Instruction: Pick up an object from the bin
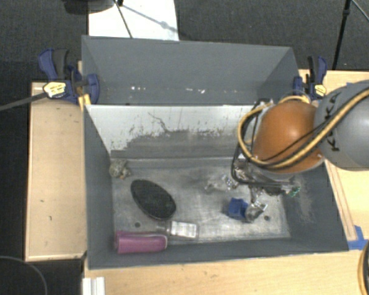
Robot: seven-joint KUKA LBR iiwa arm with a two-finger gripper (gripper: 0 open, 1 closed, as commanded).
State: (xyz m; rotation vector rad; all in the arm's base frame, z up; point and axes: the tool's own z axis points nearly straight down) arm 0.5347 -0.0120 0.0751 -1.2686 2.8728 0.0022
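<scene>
The pincer [256, 208] was low over the floor of the bin [190, 72], under the arm's orange cover. Whether it was open or closed could not be told, since its own metalwork hid the tip. Nothing could be seen gripped in it.

A small blue piece [235, 209] lay just left of the pincer, touching it or very nearly so. By that closeness, the step in hand looked like the grasp itself: the descent was done, the lift not yet begun.

The next move would call for getting the blue piece squarely inside the pincer rather than beside it, then closing firmly and rising straight up. The piece was small and sat low on bare metal, so a closing pincer might well push it aside instead of catching it.

The blue piece looked dark blue, blocky and somewhat uneven in outline, and it lay alone. A clear scrap [216, 184] lay up and to the left of the pincer. A black oval brush [152, 200] lay well off to the left. A purple tube [141, 243] lay farther left, nearer the front wall. A green bit [293, 191] showed close on the right.
</scene>
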